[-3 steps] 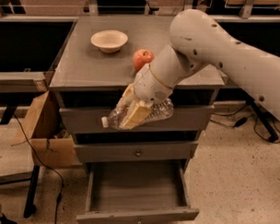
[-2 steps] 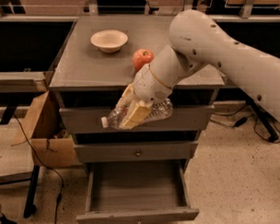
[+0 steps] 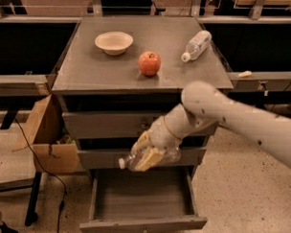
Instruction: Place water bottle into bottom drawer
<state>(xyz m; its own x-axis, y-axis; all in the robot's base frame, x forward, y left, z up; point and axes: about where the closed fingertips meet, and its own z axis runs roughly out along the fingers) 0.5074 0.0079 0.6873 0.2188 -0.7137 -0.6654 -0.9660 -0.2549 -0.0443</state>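
Note:
My gripper (image 3: 146, 154) is shut on the water bottle (image 3: 167, 155), a clear crinkled plastic bottle held lying sideways with its cap (image 3: 121, 163) pointing left. I hold it in front of the middle drawer, just above the bottom drawer (image 3: 142, 201). The bottom drawer is pulled open, a shallow grey tray with nothing in it. My arm reaches in from the right.
On the cabinet top (image 3: 89, 68) stand a white bowl (image 3: 113, 42), a red apple (image 3: 149, 63) and a smoother bottle with a white cap (image 3: 196, 45). A cardboard box (image 3: 46, 139) sits left of the cabinet. A cable runs over the floor at left.
My arm has lowered the bottle from the top drawer's height to in front of the middle drawer, closer to the open bottom drawer. The apple and the white-capped bottle now show.

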